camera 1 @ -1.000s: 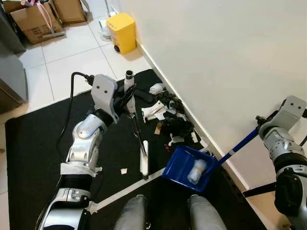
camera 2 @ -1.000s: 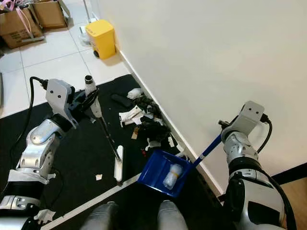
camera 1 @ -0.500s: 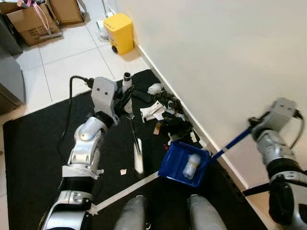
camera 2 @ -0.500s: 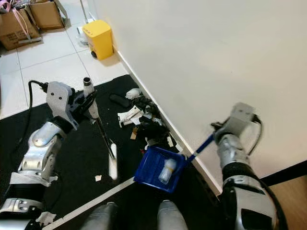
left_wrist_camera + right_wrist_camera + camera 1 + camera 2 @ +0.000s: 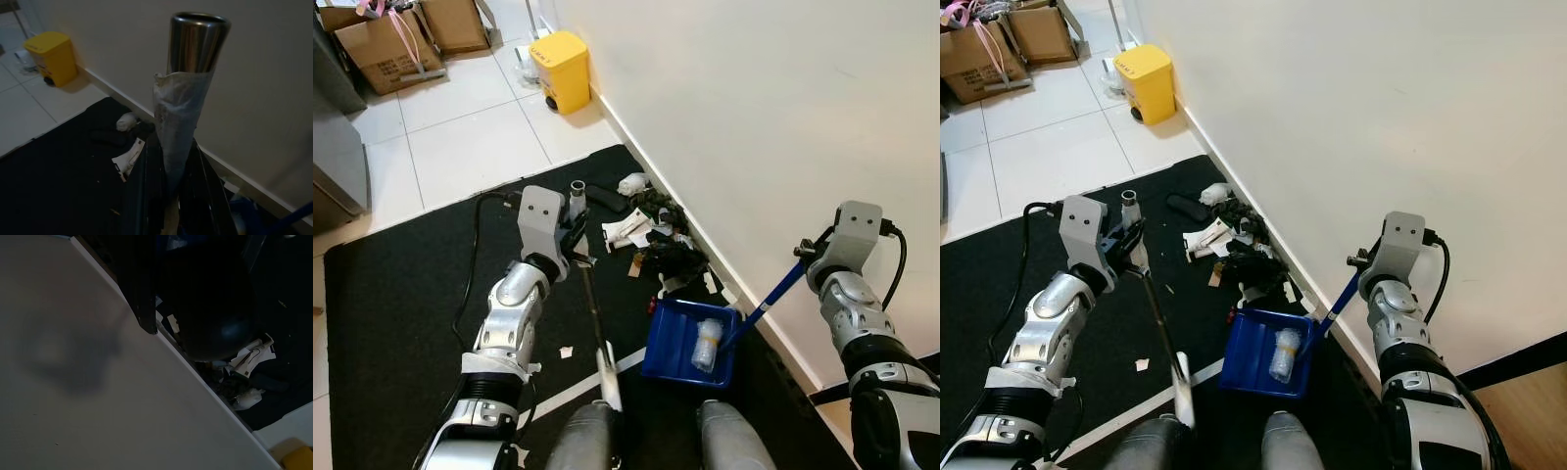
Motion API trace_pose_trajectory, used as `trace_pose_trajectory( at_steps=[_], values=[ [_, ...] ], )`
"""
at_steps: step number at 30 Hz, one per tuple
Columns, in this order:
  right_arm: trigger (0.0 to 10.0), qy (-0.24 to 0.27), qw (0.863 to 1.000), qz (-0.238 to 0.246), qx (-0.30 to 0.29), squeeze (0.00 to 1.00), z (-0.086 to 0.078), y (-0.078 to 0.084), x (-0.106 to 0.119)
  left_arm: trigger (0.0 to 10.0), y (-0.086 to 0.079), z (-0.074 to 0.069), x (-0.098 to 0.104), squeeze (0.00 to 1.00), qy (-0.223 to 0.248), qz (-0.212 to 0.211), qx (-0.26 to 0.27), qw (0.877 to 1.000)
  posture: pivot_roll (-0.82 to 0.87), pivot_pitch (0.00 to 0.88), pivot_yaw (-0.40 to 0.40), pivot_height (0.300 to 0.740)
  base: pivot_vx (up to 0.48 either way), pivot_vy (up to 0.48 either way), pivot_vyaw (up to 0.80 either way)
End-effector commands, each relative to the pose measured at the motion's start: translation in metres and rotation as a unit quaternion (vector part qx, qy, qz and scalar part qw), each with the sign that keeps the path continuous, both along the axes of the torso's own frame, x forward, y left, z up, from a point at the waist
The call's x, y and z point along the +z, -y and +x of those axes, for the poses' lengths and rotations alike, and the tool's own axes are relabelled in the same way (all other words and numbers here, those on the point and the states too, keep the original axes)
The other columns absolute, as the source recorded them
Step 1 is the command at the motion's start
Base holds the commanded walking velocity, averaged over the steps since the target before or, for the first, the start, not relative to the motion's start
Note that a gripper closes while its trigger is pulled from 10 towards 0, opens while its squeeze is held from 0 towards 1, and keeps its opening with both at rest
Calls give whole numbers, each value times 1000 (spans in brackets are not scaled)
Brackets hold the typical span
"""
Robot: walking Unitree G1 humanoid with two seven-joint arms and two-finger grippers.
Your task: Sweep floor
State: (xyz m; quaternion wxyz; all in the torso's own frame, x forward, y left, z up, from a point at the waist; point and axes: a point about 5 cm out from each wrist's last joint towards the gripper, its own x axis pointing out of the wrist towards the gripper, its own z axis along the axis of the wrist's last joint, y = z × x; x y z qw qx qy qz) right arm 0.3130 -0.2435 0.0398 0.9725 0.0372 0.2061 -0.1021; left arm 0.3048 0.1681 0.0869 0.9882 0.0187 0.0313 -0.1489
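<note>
From my head cameras: my left gripper [image 5: 576, 238] is clamped around the one broom [image 5: 590, 299], near the taped top of its metal pole; the pale broom head rests on the black mat [image 5: 401, 294] below that gripper, close to my legs. My right gripper [image 5: 808, 257] sits against the white wall [image 5: 764, 108], closed on the blue handle of the single dustpan [image 5: 690, 343]. The pan lies flat between my two grippers and holds one small bottle [image 5: 707, 343]. One heap of litter [image 5: 656, 240] hugs the skirting beyond the pan, ahead of my left gripper. Far beyond, one yellow bin [image 5: 560, 69] stands at the wall and two cardboard boxes [image 5: 386, 39] on open white tiles.

From my left wrist: both fingers [image 5: 142, 196] press the wrapped pole, with litter and bin beyond it.

From my right wrist: dark; wall, skirting and scraps of litter [image 5: 249, 357] show past my fingers.
</note>
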Motion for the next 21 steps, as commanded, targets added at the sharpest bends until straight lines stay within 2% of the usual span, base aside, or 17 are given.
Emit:
trace_pose_trajectory(
  at_steps=[1,12,21],
  values=[
    [10000,-32,999,6,9,0,-10,-6,-16,10000,3,2,4,0,9,-4,1,1000,37,39,14,740,0,0,0],
    [10000,-34,999,9,17,0,-11,-10,-17,10000,3,-1,3,0,7,-1,1,1000,38,30,12,740,0,334,0],
    [10000,-36,999,8,21,0,-11,-10,-18,10000,5,0,3,0,0,-4,0,1000,38,25,13,740,0,0,0]
  ],
)
